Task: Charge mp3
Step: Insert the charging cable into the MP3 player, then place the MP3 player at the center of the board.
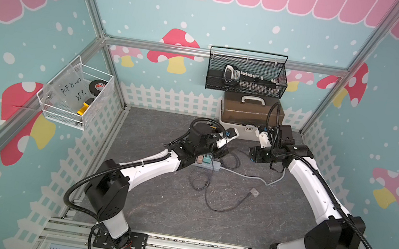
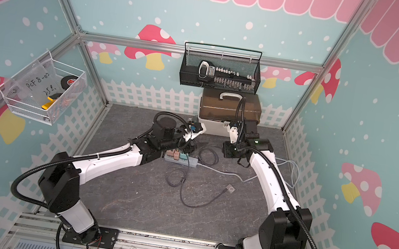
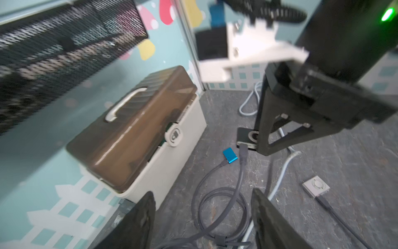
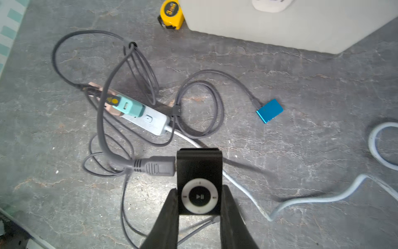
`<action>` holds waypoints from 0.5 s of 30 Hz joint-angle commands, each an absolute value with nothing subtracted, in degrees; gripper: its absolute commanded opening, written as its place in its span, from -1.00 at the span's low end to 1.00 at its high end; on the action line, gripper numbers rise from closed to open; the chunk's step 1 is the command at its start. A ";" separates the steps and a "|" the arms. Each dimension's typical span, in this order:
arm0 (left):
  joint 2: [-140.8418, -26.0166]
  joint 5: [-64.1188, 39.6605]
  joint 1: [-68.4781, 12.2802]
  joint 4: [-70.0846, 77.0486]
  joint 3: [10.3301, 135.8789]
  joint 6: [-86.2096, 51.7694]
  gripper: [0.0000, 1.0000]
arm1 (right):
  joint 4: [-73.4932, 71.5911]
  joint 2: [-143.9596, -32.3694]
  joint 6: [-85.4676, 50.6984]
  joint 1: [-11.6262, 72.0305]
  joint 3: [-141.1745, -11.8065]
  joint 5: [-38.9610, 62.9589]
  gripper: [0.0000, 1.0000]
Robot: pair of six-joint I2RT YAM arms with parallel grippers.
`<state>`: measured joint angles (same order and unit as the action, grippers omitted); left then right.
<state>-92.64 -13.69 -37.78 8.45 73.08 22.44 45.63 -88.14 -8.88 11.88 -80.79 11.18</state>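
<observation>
The right tool [image 4: 199, 190] pinches the black mp3 player [image 4: 199, 170] over the desk [image 4: 301, 155], at about two o'clock from the power strip [image 1: 209, 165], with the grey cable plug [image 4: 160, 167] seated in its side. The left tool [image 3: 203, 194] stands spread and empty, so plugging looks done. The next move calls for lowering the player gently without tugging the cable.

Left arm [image 1: 154, 164] hides half the strip [image 1: 211, 165], ten o'clock from the silver player [image 1: 254, 192]; basket [image 3: 64, 49] is blurred in the left wrist view.
</observation>
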 commanded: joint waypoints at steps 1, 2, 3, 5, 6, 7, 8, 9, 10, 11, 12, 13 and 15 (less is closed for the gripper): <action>-87.82 -14.06 -34.09 7.84 71.35 16.65 0.39 | 44.33 -94.78 -4.08 10.31 -81.68 9.66 -0.74; -86.91 -13.84 -33.17 7.11 70.88 16.44 0.40 | 43.53 -96.72 -3.48 10.07 -81.97 9.16 -0.74; -86.06 -13.71 -32.24 6.30 70.44 16.43 0.40 | 43.49 -98.75 -2.84 9.89 -82.46 8.45 -0.74; -84.73 -12.99 -30.65 4.48 69.46 16.52 0.40 | 43.33 -102.71 -1.56 9.86 -83.57 7.48 -0.74; -83.99 -12.90 -29.83 4.23 68.68 16.56 0.41 | 43.83 -104.85 -1.42 9.84 -84.58 7.27 -0.74; -83.43 -12.69 -29.12 3.89 68.04 16.45 0.41 | 43.77 -106.36 -1.19 9.90 -85.20 7.18 -0.74; -82.87 -12.48 -28.54 3.62 67.18 16.20 0.41 | 43.75 -107.97 -1.73 9.89 -85.94 6.56 -0.74; -82.35 -12.51 -27.93 3.42 66.53 16.22 0.41 | 43.72 -109.77 -1.99 9.85 -86.53 6.31 -0.74; -82.12 -12.40 -27.49 3.18 65.94 16.25 0.41 | 43.70 -111.29 -2.28 9.84 -87.06 6.01 -0.74; -81.76 -12.10 -27.19 2.74 65.42 16.36 0.41 | 44.20 -112.67 -2.58 9.87 -87.80 5.76 -0.73; -81.50 -12.00 -26.91 2.49 64.96 16.40 0.41 | 44.72 -113.76 -2.66 9.85 -88.34 5.63 -0.74; -81.31 -11.89 -26.62 2.15 64.52 16.52 0.41 | 45.17 -114.84 -2.83 9.84 -88.69 5.08 -0.73; -81.05 -11.46 -26.24 1.90 63.89 16.44 0.41 | 45.95 -116.62 -2.81 9.86 -88.98 4.44 -0.69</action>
<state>-82.67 -12.25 -26.81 3.73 64.82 17.02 43.88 -115.15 -3.77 9.80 -87.15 5.96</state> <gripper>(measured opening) 0.706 0.240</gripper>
